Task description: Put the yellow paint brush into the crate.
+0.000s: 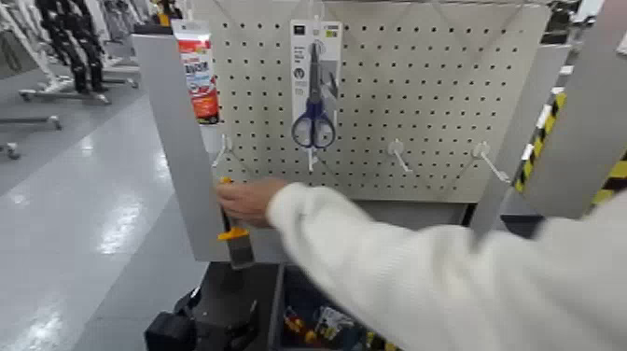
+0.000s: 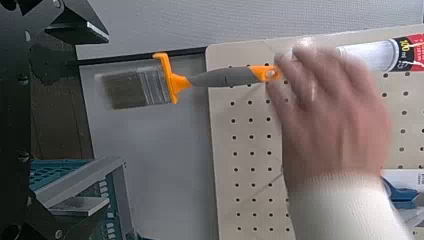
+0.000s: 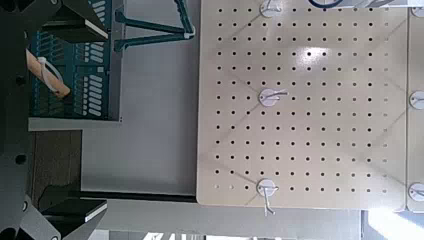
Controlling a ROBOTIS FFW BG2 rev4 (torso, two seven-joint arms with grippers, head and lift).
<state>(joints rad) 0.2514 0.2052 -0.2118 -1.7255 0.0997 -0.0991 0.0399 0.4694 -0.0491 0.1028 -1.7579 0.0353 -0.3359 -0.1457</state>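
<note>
Currently, the flat paint brush with orange collar and grey-and-orange handle is held upright, bristles down, by a person's hand near the pegboard's lower left corner, above the spread fingers of the nearer left gripper.

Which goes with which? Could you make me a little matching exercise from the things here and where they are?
Things:
1. Paint brush
2. Scissors
3. Red-and-white tube
4. Robot's left jaws

Places or states:
A. Hanging on the pegboard, blue handles down
B. Low at the picture's left, standing open, holding nothing
C. At the person's hand, bristles down
D. Hanging left of the scissors

Right pairs: 1-C, 2-A, 3-D, 4-B
</note>
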